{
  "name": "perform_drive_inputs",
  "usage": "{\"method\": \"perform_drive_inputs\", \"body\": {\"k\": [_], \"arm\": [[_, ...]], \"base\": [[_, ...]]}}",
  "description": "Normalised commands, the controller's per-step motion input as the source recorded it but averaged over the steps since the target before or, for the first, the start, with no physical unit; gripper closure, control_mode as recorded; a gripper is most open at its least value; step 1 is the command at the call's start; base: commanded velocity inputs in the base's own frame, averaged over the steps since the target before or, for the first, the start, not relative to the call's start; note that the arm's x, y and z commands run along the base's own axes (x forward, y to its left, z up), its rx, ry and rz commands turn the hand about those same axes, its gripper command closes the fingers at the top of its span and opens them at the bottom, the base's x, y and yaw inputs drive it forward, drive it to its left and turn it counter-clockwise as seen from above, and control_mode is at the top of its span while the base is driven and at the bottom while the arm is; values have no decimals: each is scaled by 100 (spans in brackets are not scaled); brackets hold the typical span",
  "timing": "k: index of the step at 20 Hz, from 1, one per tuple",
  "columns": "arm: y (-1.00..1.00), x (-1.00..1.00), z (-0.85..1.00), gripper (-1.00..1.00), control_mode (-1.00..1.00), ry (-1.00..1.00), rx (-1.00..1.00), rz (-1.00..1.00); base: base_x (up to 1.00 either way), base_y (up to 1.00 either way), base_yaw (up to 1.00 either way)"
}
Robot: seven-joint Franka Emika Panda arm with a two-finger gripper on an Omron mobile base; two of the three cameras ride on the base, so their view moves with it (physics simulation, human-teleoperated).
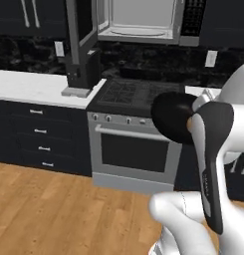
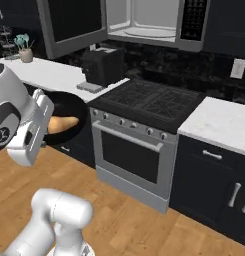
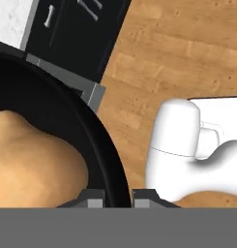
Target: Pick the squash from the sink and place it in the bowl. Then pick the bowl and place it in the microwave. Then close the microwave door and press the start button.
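The bowl is up in the air in front of the stove, held by the gripper, and it hangs over the wooden floor. The two small dark fingers are pinched on the bowl's black rim, one finger inside and one outside. The squash lies inside the bowl, orange and tan, and it touches the bowl's bottom. From the camera on the hand the squash looks big and close, just beside the inner finger. From the left side the bowl looks like a black round shape in front of the oven door, next to the dark and white hand. The microwave sits high above the stove, well apart from the bowl. Its inside is light grey and the round glass plate shows. The microwave door stands swung open to the left. A black machine stands on the white counter beside the stove. A small plant pot stands far back on that counter
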Motion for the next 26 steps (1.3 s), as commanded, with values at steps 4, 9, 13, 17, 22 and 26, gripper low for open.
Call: {"method": "perform_drive_inputs", "body": {"k": [4,9,13,17,22,26], "arm": [[0,0,0,100,100,0,0,0],[0,0,0,100,100,0,0,0],[0,0,0,100,100,0,0,0],[0,0,0,100,100,0,0,0],[0,0,0,100,100,0,0,0],[0,0,0,100,100,0,0,0]], "base": [[33,-94,41],[92,-45,22],[100,0,12],[100,-4,9],[100,0,7],[100,0,7]]}}
